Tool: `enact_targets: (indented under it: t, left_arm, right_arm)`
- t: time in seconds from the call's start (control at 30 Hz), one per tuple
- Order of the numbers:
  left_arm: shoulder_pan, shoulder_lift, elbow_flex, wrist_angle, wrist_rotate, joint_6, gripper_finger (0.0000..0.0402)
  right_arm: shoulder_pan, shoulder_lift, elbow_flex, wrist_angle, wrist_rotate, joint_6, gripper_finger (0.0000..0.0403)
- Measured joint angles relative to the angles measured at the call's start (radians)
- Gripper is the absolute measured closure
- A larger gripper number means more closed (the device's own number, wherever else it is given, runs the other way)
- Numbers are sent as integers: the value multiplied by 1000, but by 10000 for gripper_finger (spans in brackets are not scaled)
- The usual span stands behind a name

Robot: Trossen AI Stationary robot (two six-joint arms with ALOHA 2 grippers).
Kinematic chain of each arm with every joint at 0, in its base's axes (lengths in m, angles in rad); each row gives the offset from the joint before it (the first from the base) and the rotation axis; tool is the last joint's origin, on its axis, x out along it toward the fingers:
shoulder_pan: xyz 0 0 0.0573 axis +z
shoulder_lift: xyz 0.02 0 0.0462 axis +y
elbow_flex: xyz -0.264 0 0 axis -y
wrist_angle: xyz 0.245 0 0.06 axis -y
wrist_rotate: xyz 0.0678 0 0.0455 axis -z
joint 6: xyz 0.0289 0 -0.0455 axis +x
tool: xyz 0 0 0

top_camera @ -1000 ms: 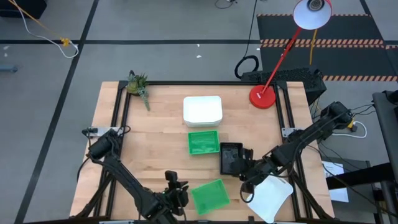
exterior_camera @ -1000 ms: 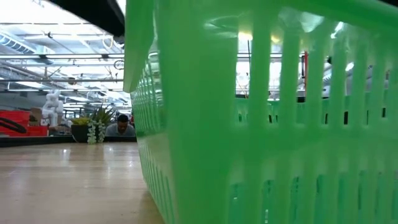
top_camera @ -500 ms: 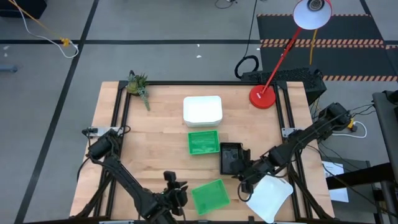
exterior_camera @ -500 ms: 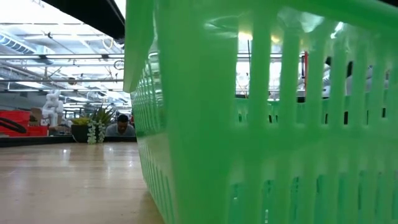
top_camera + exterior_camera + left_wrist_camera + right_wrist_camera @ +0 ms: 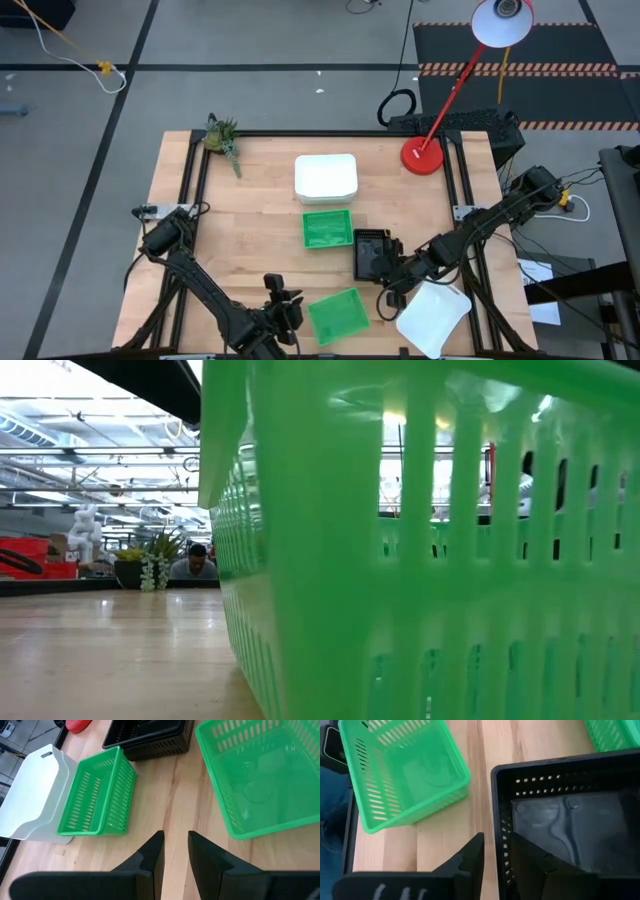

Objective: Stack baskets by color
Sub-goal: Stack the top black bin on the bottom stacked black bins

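Observation:
On the table stand a white basket (image 5: 326, 177) at the far middle, a green basket (image 5: 327, 228) just nearer, and a black basket (image 5: 371, 253) to its right. A second green basket (image 5: 337, 314) sits near the front edge and fills the low view (image 5: 420, 560). Another white basket (image 5: 434, 318) lies askew at the front right. My right gripper (image 5: 497, 857) is open at the black basket's near end, one finger over the inside and one outside its end wall (image 5: 501, 827). My left gripper (image 5: 175, 852) is open over bare wood left of the front green basket (image 5: 265, 775). My right gripper's fingers come slanting down from the table's right over the black basket's near end wall (image 5: 500, 840), one on each side. Whether either finger touches the wall, I cannot tell. The basket rests flat on the table.
A red lamp base (image 5: 422, 155) stands at the far right corner, with its white shade (image 5: 502, 20) beyond the table. A small plant (image 5: 223, 138) lies at the far left corner. Bare wood lies along the table's left side.

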Motion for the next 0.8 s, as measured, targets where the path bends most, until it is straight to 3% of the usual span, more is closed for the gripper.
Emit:
enact_targets:
  t: [0.8]
  left_arm:
    - [0, 0, 0, 0, 1, -5, 316]
  right_arm:
    - [40, 0, 0, -68, -72, 75, 318]
